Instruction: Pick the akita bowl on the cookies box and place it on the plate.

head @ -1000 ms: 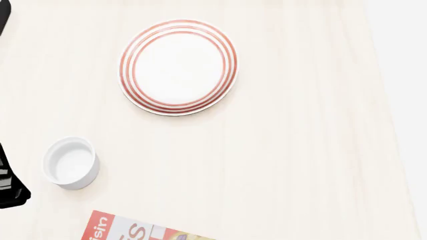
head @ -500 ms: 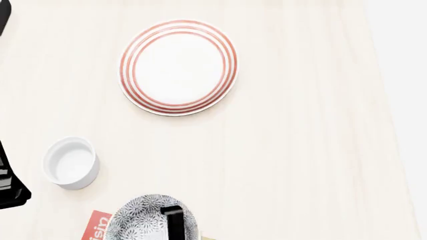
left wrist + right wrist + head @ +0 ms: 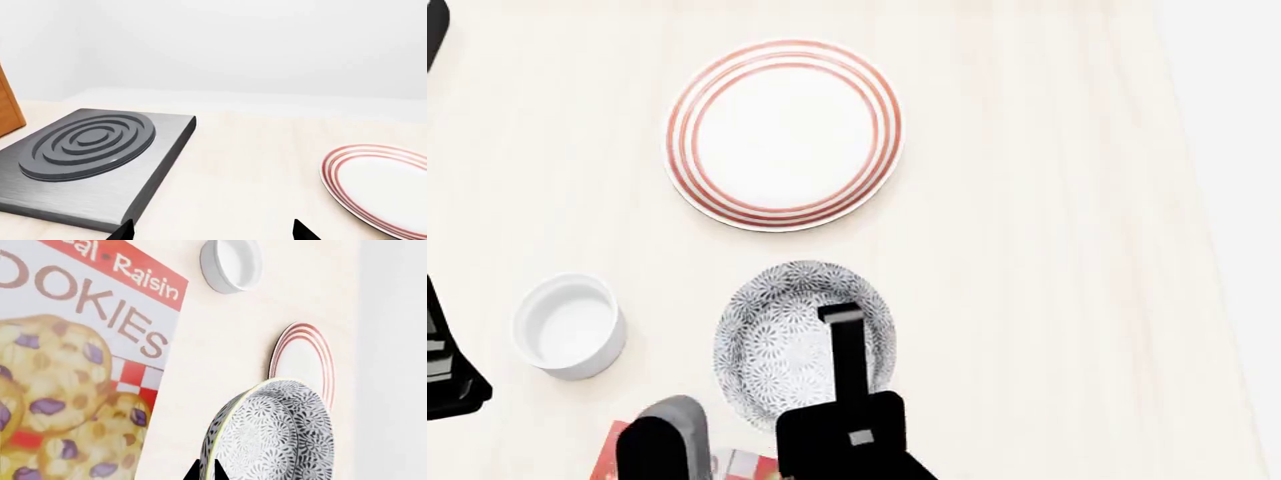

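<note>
In the head view the akita bowl (image 3: 767, 335), grey-and-white floral, hangs over the table between the cookies box (image 3: 614, 458) and the plate (image 3: 783, 133). My right gripper (image 3: 835, 322) is shut on its rim, one black finger lying inside the bowl. The right wrist view shows the bowl (image 3: 280, 435) tilted on edge, my right gripper (image 3: 207, 471) pinching its rim, the cookies box (image 3: 80, 365) behind and the red-ringed plate (image 3: 303, 355) beyond. My left gripper (image 3: 213, 235) is open and empty, with the plate (image 3: 380, 185) off to one side.
A plain white cup (image 3: 570, 325) stands left of the bowl, and also shows as the cup (image 3: 230, 262) from the right wrist. A grey burner slab (image 3: 93, 160) and a wooden edge (image 3: 10, 105) lie near the left gripper. The left arm (image 3: 443, 370) is at the table's left edge.
The bowl, held by my right gripper, has come up from the bottom edge over the cookies box and moved toward the plate. The left arm, cup and plate have not moved.
</note>
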